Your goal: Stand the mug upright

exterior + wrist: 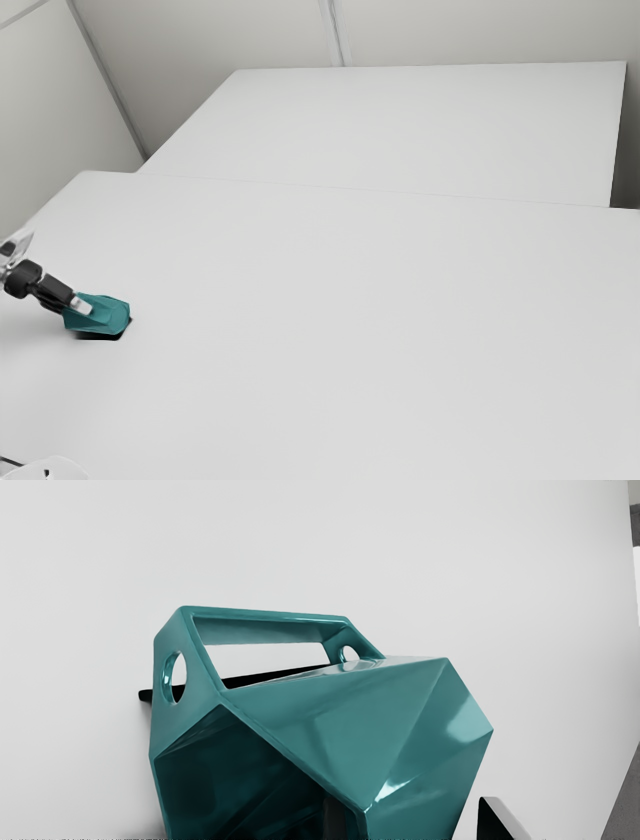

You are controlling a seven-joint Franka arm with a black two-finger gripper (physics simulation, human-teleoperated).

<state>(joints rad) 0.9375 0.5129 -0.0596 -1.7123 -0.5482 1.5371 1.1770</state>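
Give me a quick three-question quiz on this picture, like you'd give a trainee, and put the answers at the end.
1. True or false: the mug is standing upright.
2. Which part of the mug has round holes in it?
A) its base
B) its handle
C) its rim
3. Fill in the blank: one finger of the gripper is inside the mug's mouth, and the other is ____ the mug.

Key: 1. False; 2. B; 3. outside
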